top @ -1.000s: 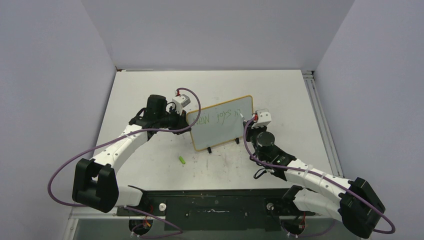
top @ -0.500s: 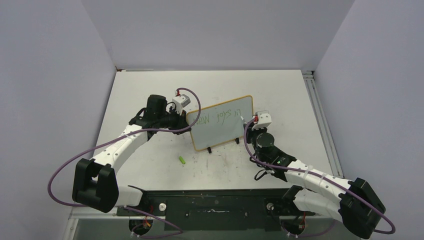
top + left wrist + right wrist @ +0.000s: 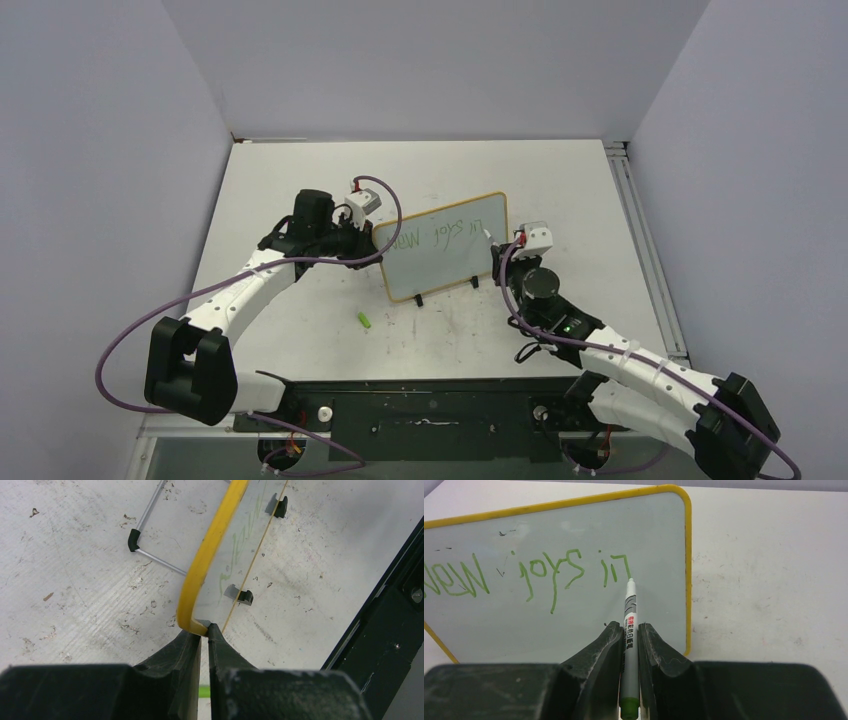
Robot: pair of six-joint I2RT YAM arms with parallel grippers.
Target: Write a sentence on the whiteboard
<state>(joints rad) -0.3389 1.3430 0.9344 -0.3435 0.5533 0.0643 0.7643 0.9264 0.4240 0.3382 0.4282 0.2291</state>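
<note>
The whiteboard (image 3: pixel 440 265) stands upright mid-table on two black feet, with a yellow-tan frame (image 3: pixel 210 550). The sentence (image 3: pixel 529 572) reads "New joys in" in green on one line; it also shows in the top view (image 3: pixel 436 236). My left gripper (image 3: pixel 375 250) is shut on the board's left frame corner (image 3: pixel 205 629). My right gripper (image 3: pixel 497 246) is shut on a grey marker (image 3: pixel 629 615) with a green end. The marker's white tip sits at the board face (image 3: pixel 574 625), just below the "n". The right gripper (image 3: pixel 628 627) is in front of the board's right part.
A small green cap (image 3: pixel 365 320) lies on the tabletop in front of the board's left end. A thin metal stand leg (image 3: pixel 150 515) rests behind the board. A black rail (image 3: pixel 430 400) runs along the near edge. Walls close the left, back and right sides.
The right gripper with the marker has shifted a little to the right along the board, and green strokes after "joys" now read "in". The left arm and the board have not moved.
</note>
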